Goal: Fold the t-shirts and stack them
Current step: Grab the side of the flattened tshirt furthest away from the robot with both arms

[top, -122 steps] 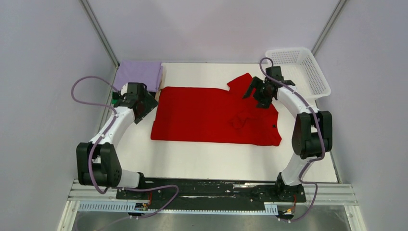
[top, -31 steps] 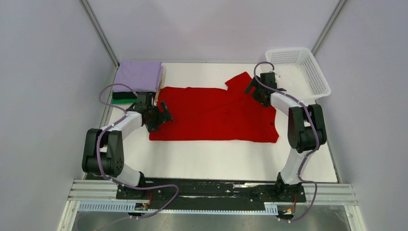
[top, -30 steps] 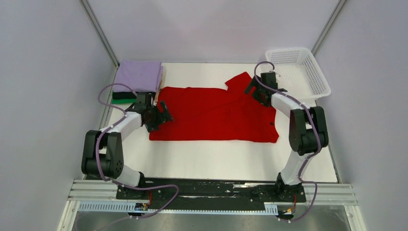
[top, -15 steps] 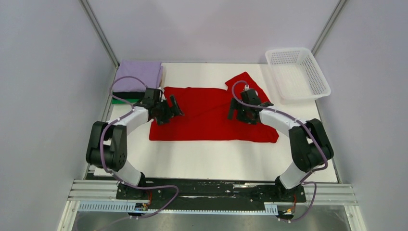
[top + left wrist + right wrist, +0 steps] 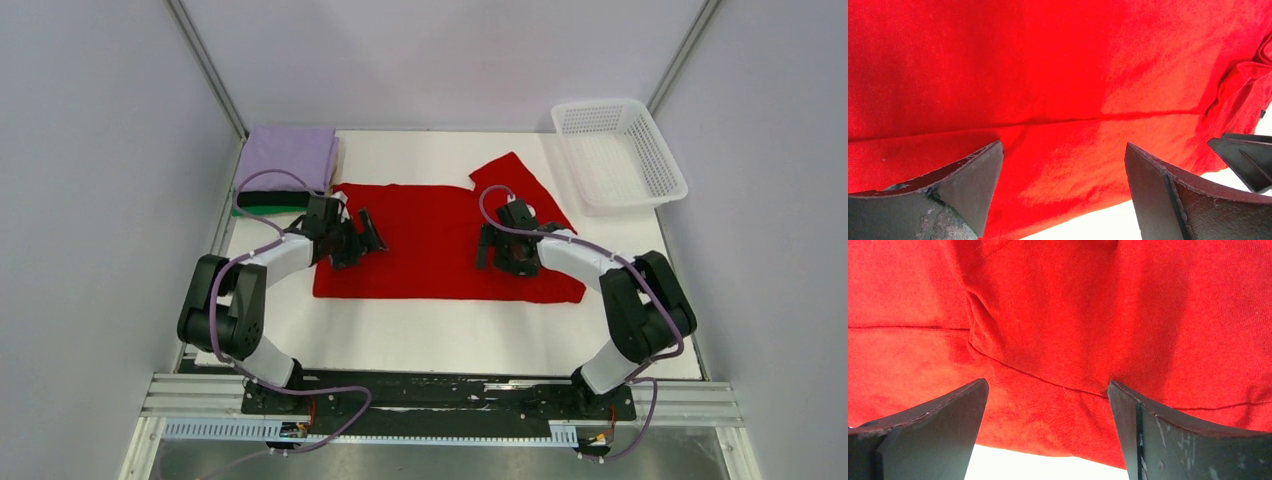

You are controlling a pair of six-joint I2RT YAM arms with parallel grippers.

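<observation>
The red t-shirt (image 5: 430,240) lies spread flat across the middle of the white table, one sleeve (image 5: 512,175) sticking out toward the back right. My left gripper (image 5: 368,238) is open, low over the shirt's left part; the red cloth (image 5: 1048,75) fills its view. My right gripper (image 5: 488,250) is open, low over the shirt's right part, above a fold seam (image 5: 1038,375) near the front edge. Neither holds cloth. A folded lavender tee (image 5: 290,155) tops a stack at the back left, with a black and a green one (image 5: 262,208) under it.
A white mesh basket (image 5: 618,152) stands at the back right corner. Bare white table (image 5: 450,335) lies in front of the shirt. Grey walls close in on both sides.
Both grippers have moved inward over the shirt, the left from its left edge, the right from near the sleeve's base toward the front edge. The shirt's right side still lies creased.
</observation>
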